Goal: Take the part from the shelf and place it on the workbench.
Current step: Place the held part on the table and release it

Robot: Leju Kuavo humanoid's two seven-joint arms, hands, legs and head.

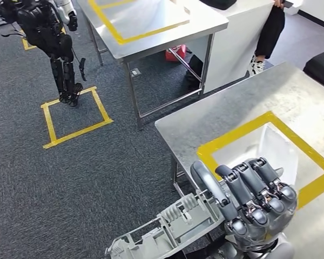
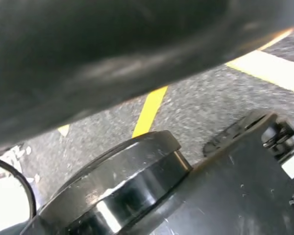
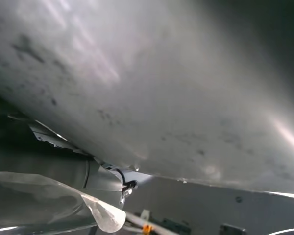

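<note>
At the near edge of the tabletop, right hand wraps its fingers around one end of the long grey part. Far end juts over carpet. Yellow taped square lies just beyond, likely the drop spot. Left hand's state: cannot tell.

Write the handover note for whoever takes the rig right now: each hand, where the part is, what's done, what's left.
Right hand: grips the grey plastic part, fingers curled over its end, at the near edge of the steel workbench.
Left hand: hanging; its state cannot be told from the left wrist view.
Part: carried, most of it sticking out over the carpet beside the bench, not yet resting on it.
Done: part is off the shelf and brought to the workbench.
Left: move it over the yellow taped square, set it down, release.
</note>
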